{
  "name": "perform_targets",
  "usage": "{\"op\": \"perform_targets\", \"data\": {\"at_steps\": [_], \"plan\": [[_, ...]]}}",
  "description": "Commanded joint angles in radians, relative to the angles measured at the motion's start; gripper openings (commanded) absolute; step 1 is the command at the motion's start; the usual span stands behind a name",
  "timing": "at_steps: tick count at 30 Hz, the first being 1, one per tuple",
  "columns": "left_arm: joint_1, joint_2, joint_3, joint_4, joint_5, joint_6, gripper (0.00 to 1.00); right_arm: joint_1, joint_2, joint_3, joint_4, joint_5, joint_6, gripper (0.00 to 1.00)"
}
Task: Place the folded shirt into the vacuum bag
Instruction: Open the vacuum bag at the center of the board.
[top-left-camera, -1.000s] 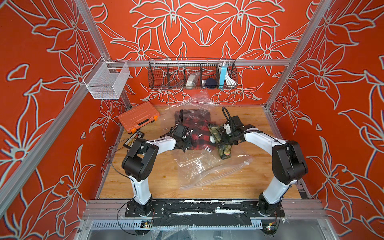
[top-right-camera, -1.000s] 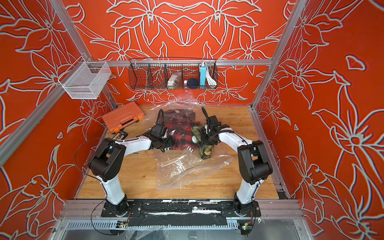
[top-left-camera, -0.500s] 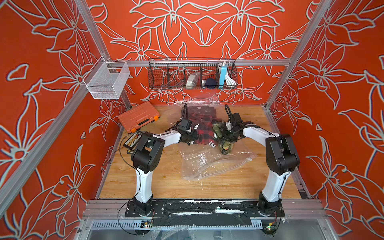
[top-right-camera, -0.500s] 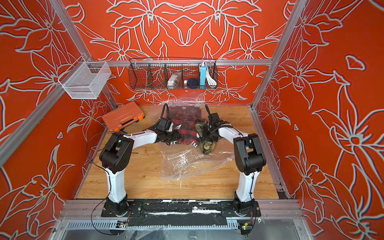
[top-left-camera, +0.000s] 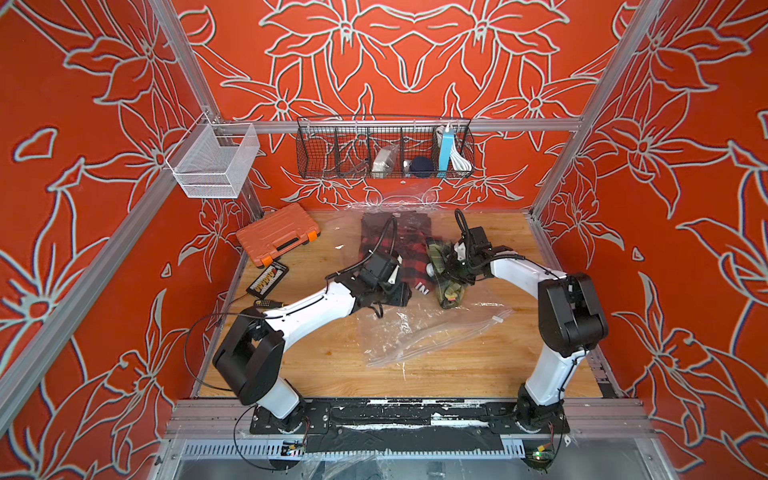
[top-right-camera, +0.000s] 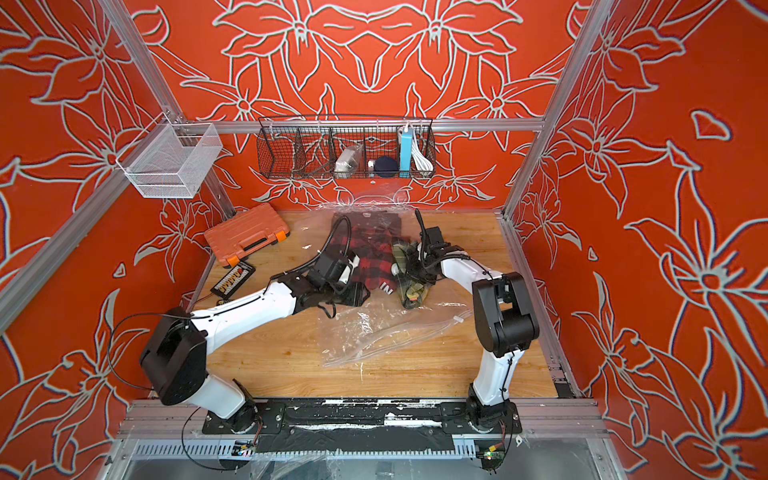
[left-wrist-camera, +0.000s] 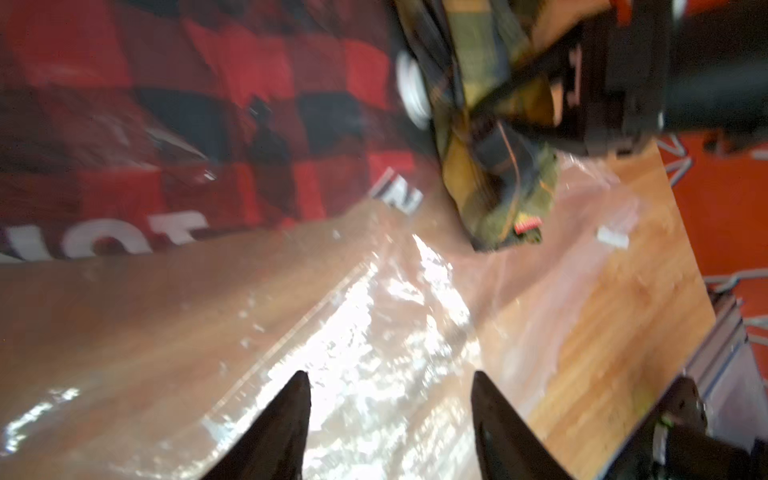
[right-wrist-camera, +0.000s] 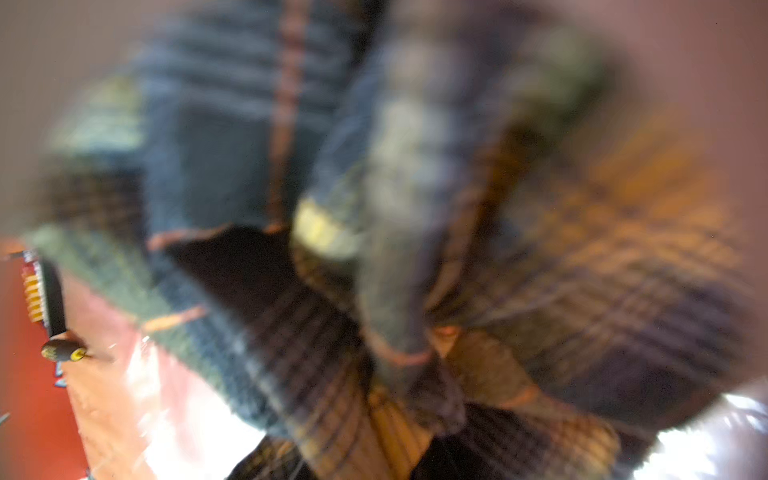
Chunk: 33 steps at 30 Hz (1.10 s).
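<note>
The vacuum bag (top-left-camera: 415, 332) (top-right-camera: 374, 332) lies crinkled on the wooden table, its white slider clip (top-left-camera: 497, 319) (left-wrist-camera: 611, 237) at the right and its white valve cap (top-left-camera: 430, 270) (left-wrist-camera: 411, 91) between the two shirts. A red-black plaid shirt (top-left-camera: 409, 249) (left-wrist-camera: 249, 104) lies under plastic at the back. My right gripper (top-left-camera: 451, 270) (top-right-camera: 413, 270) is shut on the folded shirt (top-left-camera: 453, 291) (top-right-camera: 411, 291) (right-wrist-camera: 582, 249), an olive-green plaid one whose cloth fills the right wrist view. My left gripper (top-left-camera: 401, 296) (left-wrist-camera: 388, 386) hangs open over the bag's shiny plastic, holding nothing.
An orange tool case (top-left-camera: 277, 235) and a black bit card (top-left-camera: 268, 279) lie at the back left of the table. A black wire basket (top-left-camera: 384, 149) hangs on the back wall, and a white mesh basket (top-left-camera: 212, 162) on the left rail.
Both grippers were over the shirts half a second ago; the left has since risen, and the right has barely moved. The left jaws have widened slightly. The right stays shut on the green shirt.
</note>
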Motion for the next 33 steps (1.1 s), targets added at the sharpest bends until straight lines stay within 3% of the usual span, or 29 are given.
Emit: {"op": "perform_targets", "data": {"at_steps": [1,6,12,21,25,29,31,33], "plan": [[-0.089,-0.043,-0.039,-0.107,-0.031,0.095,0.64,-0.001,-0.099,-0.015,-0.059,-0.019,-0.034,0.0],[-0.204,-0.05,-0.061,-0.129,0.001,0.146,0.68,-0.007,-0.245,-0.062,-0.118,0.009,-0.066,0.0],[-0.278,0.043,-0.026,-0.127,-0.044,0.166,0.68,-0.007,-0.418,-0.12,-0.215,0.059,-0.116,0.0],[-0.299,0.174,0.003,-0.11,-0.163,0.212,0.6,-0.008,-0.603,-0.17,-0.342,0.079,-0.17,0.0],[-0.3,0.222,0.033,-0.14,-0.249,0.22,0.55,-0.002,-0.65,-0.175,-0.383,0.028,-0.152,0.0],[-0.294,0.181,0.03,-0.117,-0.27,0.22,0.48,0.02,-0.729,-0.21,-0.445,0.041,-0.151,0.0],[-0.276,0.152,0.023,-0.092,-0.244,0.203,0.37,0.074,-0.771,-0.212,-0.481,0.066,-0.135,0.0],[-0.264,0.147,0.033,-0.08,-0.233,0.201,0.19,0.154,-0.812,-0.216,-0.504,0.096,-0.097,0.0]]}}
